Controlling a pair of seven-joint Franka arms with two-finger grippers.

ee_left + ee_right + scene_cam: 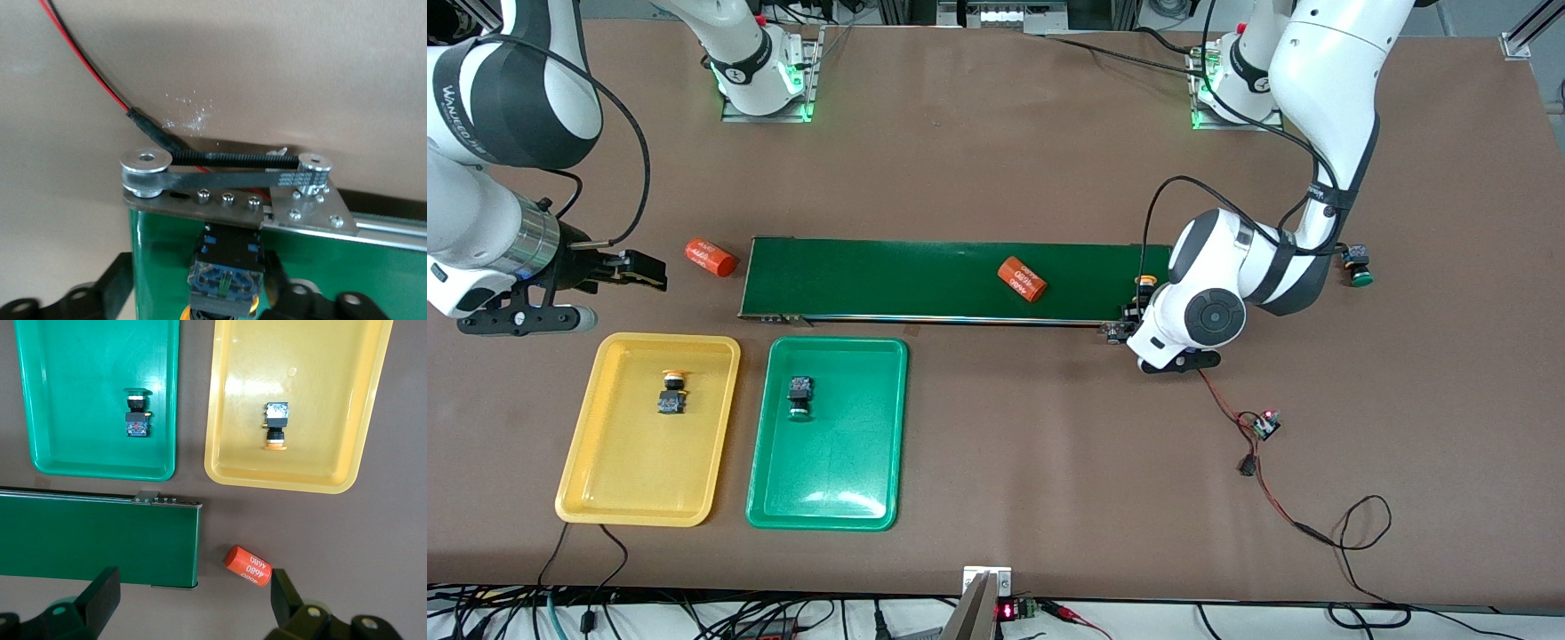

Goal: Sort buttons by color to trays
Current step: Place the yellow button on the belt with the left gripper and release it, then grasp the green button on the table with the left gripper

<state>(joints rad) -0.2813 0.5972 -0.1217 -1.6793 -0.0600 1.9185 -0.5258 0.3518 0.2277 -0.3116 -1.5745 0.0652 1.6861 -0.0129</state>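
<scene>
Nearest the camera, the yellow tray (pixel 596 427) and green tray (pixel 831 480) each hold one matching button. At the conveyor belt (pixel 925 280)'s left-arm end, the left gripper (pixel 227 303) straddles a yellow button (pixel 225 280), jaws spread beside its body, cap pointing away from the camera. Well apart, the right gripper (pixel 193 600) waits with jaws spread above an orange cylinder (pixel 248 565).

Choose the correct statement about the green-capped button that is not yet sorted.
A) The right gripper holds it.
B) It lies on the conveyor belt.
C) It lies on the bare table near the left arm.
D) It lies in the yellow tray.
C: the green-capped button lies on the brown table beside the left arm, off the conveyor belt and outside both trays.
</scene>
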